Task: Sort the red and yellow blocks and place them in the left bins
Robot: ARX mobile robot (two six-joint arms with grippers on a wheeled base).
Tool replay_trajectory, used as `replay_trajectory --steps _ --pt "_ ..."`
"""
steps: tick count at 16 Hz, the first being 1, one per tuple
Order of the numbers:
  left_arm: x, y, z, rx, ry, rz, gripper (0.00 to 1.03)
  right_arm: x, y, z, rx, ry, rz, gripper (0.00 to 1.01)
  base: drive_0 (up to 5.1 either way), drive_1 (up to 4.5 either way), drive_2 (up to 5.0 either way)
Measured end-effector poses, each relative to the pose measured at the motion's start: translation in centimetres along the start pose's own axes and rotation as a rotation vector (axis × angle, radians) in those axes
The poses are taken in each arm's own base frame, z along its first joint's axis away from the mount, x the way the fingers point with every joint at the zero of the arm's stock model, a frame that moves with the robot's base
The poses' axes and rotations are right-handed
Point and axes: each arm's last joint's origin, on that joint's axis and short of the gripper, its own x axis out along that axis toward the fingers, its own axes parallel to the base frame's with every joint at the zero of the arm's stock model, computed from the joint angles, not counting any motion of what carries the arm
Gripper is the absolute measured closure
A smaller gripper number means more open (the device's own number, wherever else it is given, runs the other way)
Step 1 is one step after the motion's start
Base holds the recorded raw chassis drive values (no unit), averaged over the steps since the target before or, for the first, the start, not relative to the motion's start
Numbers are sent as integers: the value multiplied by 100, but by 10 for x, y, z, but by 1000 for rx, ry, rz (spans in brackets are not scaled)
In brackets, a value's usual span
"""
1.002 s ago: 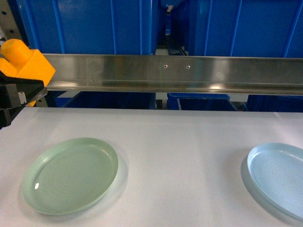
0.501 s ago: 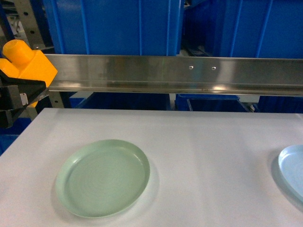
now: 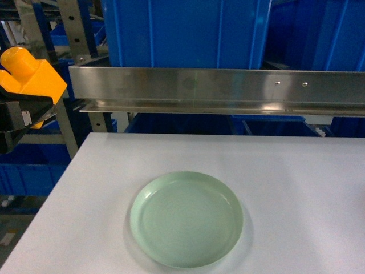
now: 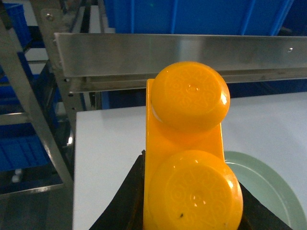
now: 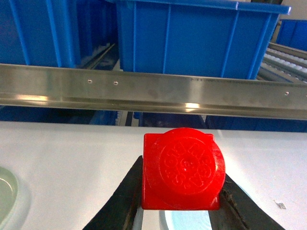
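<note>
Left gripper (image 3: 20,117), raised at the table's (image 3: 308,188) left edge, clamps the glossy two-stud yellow block (image 3: 31,77); right gripper (image 5: 180,211) pinches the smaller red block (image 5: 182,170) before ribbed blue bins (image 5: 196,40).

The glossy orange-yellow two-stud plastic brick (image 4: 189,177) carries a faint embossed swirl pattern on each round stud. The smaller glossy red plastic brick (image 5: 182,170) shows raised lettering ringed around its single stud. Both sit between black hand fingers (image 5: 120,201). The round translucent plate (image 3: 186,218) is pale green with faint concentric rings, on a white tabletop (image 3: 296,188). The large plastic tubs (image 3: 182,31) are bright blue, behind a brushed silver metal rail (image 3: 217,88).
</note>
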Motion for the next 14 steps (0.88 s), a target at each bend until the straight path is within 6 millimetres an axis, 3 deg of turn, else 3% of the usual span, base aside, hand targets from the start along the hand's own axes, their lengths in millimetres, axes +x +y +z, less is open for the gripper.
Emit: replay_trajectory --steps 14 --pt "0 0 0 0 -1 4 76 0 0 -1 2 7 1 72 -498 244 244"
